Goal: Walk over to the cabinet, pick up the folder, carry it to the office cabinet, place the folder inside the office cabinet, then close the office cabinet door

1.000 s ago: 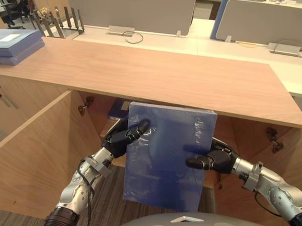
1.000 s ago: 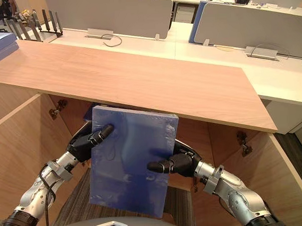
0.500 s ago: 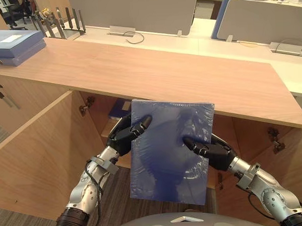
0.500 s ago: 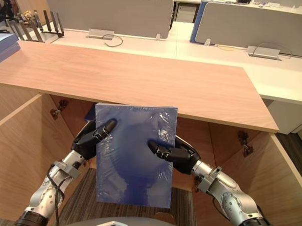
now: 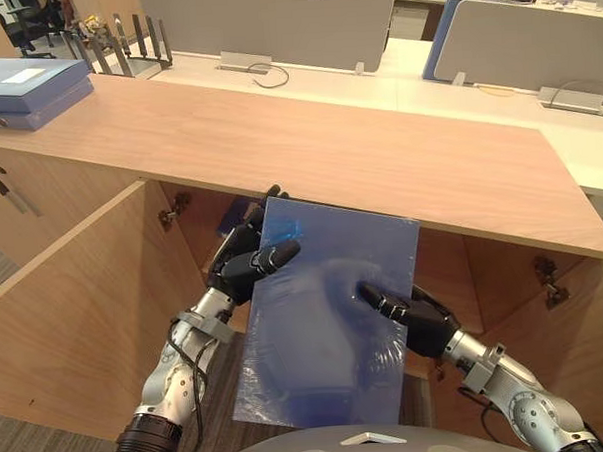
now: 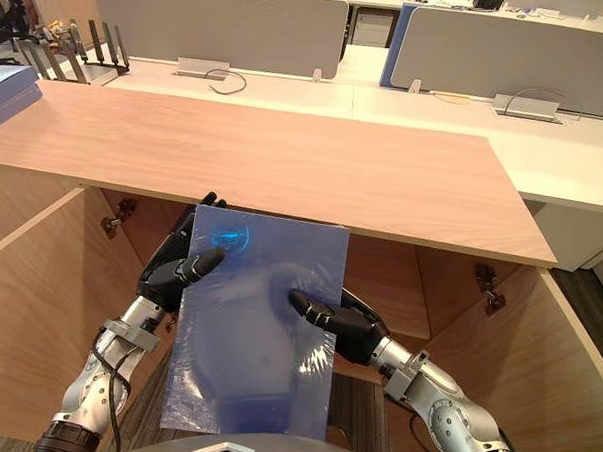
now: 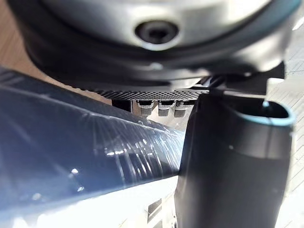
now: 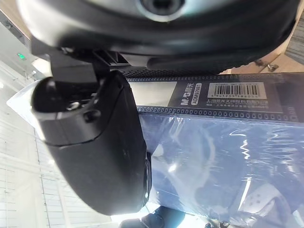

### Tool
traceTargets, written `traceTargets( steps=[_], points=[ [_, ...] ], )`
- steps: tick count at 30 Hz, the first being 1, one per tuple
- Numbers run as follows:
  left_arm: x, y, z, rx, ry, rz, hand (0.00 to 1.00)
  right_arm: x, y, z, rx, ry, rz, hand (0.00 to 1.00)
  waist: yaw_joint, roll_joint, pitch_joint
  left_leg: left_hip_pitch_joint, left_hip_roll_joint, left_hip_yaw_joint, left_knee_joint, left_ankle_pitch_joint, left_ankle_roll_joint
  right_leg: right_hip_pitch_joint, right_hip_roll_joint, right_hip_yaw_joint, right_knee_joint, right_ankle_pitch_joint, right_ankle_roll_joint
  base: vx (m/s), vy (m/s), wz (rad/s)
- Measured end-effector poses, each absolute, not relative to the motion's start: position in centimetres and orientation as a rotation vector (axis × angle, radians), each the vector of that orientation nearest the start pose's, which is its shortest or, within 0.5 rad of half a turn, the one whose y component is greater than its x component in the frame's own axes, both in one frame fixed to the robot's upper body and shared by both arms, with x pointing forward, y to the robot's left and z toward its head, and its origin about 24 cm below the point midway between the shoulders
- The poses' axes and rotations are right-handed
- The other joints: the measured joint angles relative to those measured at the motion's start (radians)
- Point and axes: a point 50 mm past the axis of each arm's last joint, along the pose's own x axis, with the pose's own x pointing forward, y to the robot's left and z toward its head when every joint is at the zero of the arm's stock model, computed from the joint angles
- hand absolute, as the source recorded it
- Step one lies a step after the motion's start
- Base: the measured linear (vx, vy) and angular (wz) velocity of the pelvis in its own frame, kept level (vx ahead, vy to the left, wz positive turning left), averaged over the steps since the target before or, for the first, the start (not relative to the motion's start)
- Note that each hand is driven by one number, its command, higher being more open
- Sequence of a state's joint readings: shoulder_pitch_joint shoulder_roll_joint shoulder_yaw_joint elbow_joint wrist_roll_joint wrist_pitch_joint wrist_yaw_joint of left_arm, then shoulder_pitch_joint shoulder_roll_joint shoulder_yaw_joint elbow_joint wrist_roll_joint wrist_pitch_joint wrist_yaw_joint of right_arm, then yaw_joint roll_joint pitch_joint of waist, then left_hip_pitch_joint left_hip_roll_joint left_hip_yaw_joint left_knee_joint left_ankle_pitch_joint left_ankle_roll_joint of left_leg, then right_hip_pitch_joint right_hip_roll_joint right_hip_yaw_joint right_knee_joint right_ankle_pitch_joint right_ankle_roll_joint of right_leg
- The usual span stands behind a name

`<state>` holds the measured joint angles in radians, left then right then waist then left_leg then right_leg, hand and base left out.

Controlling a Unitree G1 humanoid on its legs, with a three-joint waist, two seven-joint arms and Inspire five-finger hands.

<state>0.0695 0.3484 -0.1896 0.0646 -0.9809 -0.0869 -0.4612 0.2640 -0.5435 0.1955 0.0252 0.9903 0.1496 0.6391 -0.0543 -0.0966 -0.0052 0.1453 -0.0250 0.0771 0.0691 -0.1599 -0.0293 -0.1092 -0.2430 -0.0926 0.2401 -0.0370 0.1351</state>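
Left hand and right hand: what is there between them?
The blue folder is held between the left hand and the right hand, a thumb on its front from each side; both eye views show this.

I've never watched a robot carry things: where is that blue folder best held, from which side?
Grip the folder by its two long side edges, one hand from each side, as the left hand and right hand do, thumbs on the front. It is broad, flat and film-wrapped, so one hand might slip.

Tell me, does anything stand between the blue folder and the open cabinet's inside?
Nothing visible does. Left hand and right hand hold the folder before the opening under the wooden top; the door stands open.
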Motion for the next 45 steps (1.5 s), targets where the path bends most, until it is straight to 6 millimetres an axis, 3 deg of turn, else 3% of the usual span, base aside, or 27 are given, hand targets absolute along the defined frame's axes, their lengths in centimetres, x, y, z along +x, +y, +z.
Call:
traceTargets(
  steps=[13,20,32,41,44,45],
  points=[
    [23.0,17.0,3.2,-0.653,-0.018,-0.476,1.00,17.2,-19.3,-0.5,0.619,0.369,0.643,0.00,-0.002,-0.008,-0.001,0.001,0.000,0.001,0.000,0.000,0.000,0.000,0.001,0.001,-0.001,0.000,0.000,0.00,0.000,0.00],
    [23.1,18.3,3.5,-0.658,-0.056,-0.417,1.00,17.5,-20.0,-0.1,0.605,0.347,0.621,0.00,-0.002,-0.009,-0.001,0.001,0.000,0.001,0.000,0.000,0.000,0.000,0.001,0.001,-0.001,0.000,0.000,0.00,0.000,0.00],
    [19.8,23.7,1.5,-0.655,-0.050,-0.147,1.00,18.6,-26.4,3.0,0.479,0.167,0.405,0.00,0.003,-0.009,-0.001,0.000,0.000,0.001,-0.002,-0.002,0.001,0.003,0.002,0.000,-0.007,0.000,0.000,0.00,0.000,0.00],
    [17.9,26.2,-0.5,-0.674,-0.014,0.014,1.00,18.4,-27.5,2.7,0.453,0.180,0.360,0.00,0.000,-0.011,-0.002,0.000,0.000,0.001,-0.001,-0.003,0.002,0.004,0.002,0.001,-0.009,0.000,0.000,0.00,0.000,0.00],
    [16.7,26.9,-1.7,-0.677,0.034,0.067,1.00,18.4,-27.6,2.6,0.445,0.186,0.354,0.00,-0.001,-0.009,-0.003,0.000,0.000,0.001,0.001,-0.005,0.002,0.004,0.002,0.001,-0.010,0.000,0.000,0.00,0.000,0.00],
    [15.6,27.2,-3.0,-0.672,0.096,0.102,1.00,18.4,-27.8,2.8,0.441,0.180,0.347,0.00,-0.001,-0.005,-0.005,0.000,0.000,0.001,0.004,-0.008,0.003,0.005,0.002,0.001,-0.011,0.000,0.000,0.00,0.000,0.00]
  ],
)
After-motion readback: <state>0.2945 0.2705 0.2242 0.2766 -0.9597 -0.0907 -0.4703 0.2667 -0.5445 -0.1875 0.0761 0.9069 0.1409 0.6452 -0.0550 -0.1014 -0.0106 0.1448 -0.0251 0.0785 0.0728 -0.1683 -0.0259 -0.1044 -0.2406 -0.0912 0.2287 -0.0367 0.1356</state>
